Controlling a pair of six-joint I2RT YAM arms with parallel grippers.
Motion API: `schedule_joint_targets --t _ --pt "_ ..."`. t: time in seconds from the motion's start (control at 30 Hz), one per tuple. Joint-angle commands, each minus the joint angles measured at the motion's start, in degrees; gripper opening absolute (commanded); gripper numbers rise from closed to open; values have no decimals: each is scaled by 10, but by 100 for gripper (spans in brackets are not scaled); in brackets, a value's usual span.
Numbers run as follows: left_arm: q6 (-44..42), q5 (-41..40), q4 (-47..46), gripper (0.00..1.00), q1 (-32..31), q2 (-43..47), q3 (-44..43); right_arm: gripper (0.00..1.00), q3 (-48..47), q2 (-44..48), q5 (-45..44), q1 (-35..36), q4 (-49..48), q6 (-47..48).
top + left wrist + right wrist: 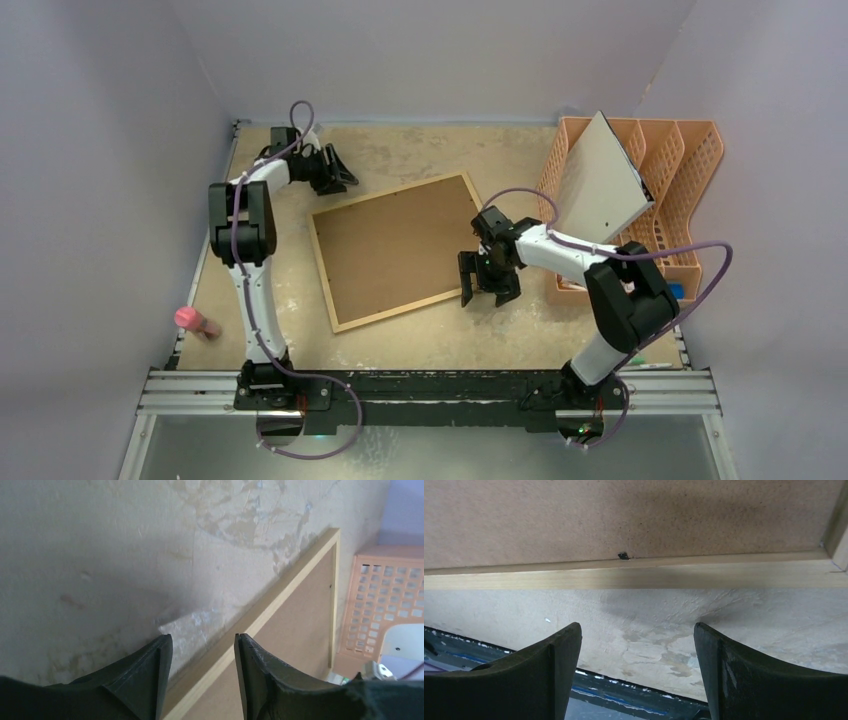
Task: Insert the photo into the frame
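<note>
We saw the orange rack (690, 170) holding a tilted grey-white board (600, 185). The frame (400, 245) lay back-up on the worn table (440, 340), pale walls (430, 50) around; left gripper (347, 170) and right gripper (487, 296) gaped, empty.

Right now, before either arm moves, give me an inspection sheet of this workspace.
Surface: table worn and patchy.
Job's things: frame lies flat mid-table, fibreboard back up; photo not seen.
Clutter: orange file rack at far right with a grey-white board leaning in it; small pink object at the left edge.
Grippers: left gripper open and empty by the frame's far-left corner; right gripper open and empty by its near-right corner.
Cables: purple cables run along both arms, looping clear of the frame.
Surroundings: plain pale walls on three sides; dark beam and metal rails along the near side.
</note>
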State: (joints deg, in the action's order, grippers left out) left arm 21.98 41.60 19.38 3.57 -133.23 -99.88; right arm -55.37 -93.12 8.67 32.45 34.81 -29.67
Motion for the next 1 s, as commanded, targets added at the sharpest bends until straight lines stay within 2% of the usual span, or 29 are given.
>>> schedule_joint_targets --t 0.0,0.13,0.27,0.37,0.57,0.73,0.97 --pt "64 23 -111 52 1 51 88 84 8 -12 18 -1 -32 -5" --pt "48 3 -71 51 -2 55 111 84 -16 -58 -23 -2 -57 -10" --pt "39 -29 -46 50 -3 103 168 83 -60 -96 -72 -6 -85 -18" --pt "20 -54 29 50 -4 147 188 83 -99 -123 -102 -30 -100 -19" --pt "4 -74 100 50 -5 236 266 82 -134 -151 -88 -62 -152 -11" --pt "26 -69 103 50 -15 302 365 81 -179 -199 -89 -71 -177 -6" --pt "54 -53 81 50 -27 391 499 80 -322 -300 -99 -73 -169 20"
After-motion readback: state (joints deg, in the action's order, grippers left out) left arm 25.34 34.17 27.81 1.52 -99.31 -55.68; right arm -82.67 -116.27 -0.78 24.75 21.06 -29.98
